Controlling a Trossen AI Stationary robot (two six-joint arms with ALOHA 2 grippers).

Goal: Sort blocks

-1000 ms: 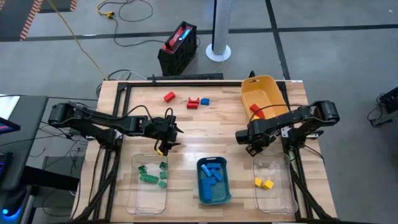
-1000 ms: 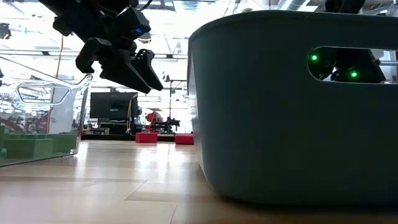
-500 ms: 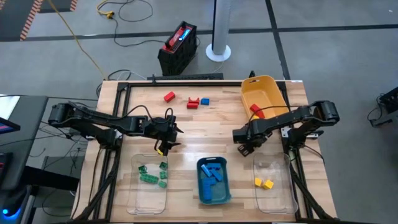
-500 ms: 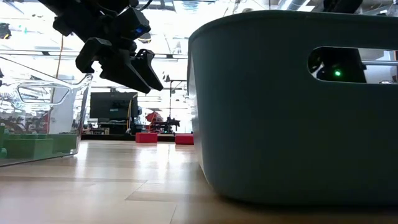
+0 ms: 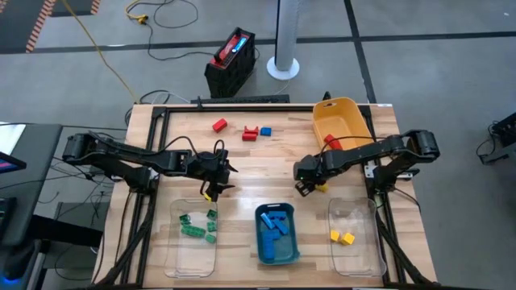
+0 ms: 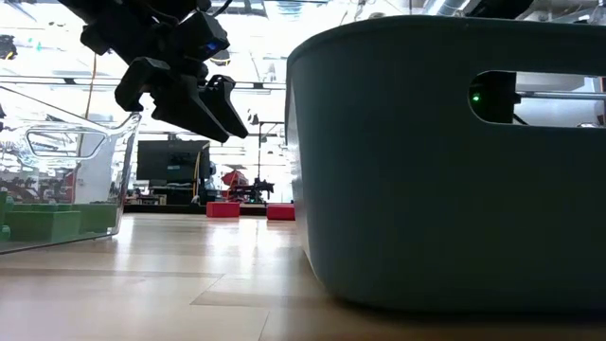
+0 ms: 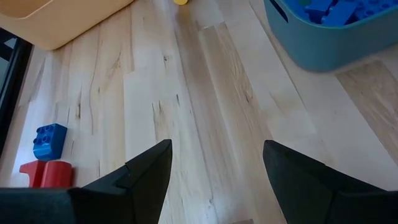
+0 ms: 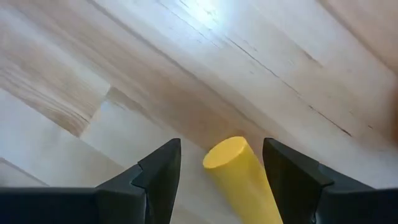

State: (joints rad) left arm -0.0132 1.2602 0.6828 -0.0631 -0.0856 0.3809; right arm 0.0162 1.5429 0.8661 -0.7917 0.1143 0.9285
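You had the right gripper [image 5: 306, 182] at frame centre, fingers spread wide around a yellow plastic cylinder block [image 8: 239, 173] lying on the wooden tabletop [image 5: 242, 157], seemingly lined up for grasping. Left gripper [image 5: 216, 184] waited, fingers wide and empty.

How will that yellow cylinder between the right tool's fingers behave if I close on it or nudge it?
The yellow cylinder looks round and smooth, lying on its side on the table, so it would probably roll if nudged. The right tool is open around it; flat fingers on a curved surface might squeeze it out. It looks rigid and probably light.
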